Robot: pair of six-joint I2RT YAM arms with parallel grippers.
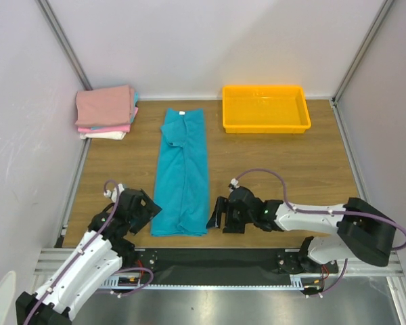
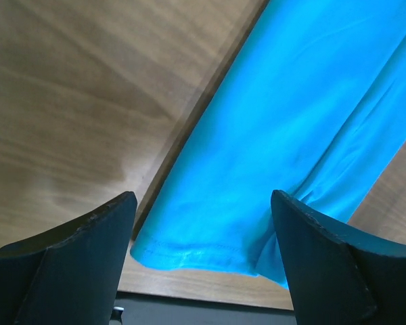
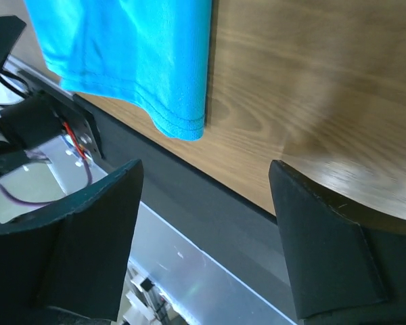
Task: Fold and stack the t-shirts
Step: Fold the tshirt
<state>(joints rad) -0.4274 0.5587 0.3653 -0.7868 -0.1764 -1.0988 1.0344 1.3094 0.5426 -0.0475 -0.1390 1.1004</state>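
A teal-blue t-shirt (image 1: 183,172) lies folded lengthwise into a long strip down the middle of the table, white neck label at the far end. Its hem (image 2: 196,254) fills the left wrist view and its near right corner (image 3: 183,125) shows in the right wrist view. My left gripper (image 1: 147,210) stands open just left of the hem's near corner, with nothing between the fingers. My right gripper (image 1: 218,215) stands open just right of the hem's other corner, also with nothing in it. At the far left corner lies a stack of folded pink and white t-shirts (image 1: 107,112).
A yellow plastic tray (image 1: 265,108) stands at the back right. The table's near edge and a black rail (image 3: 210,203) run just below the shirt's hem. White walls close in the left, back and right sides.
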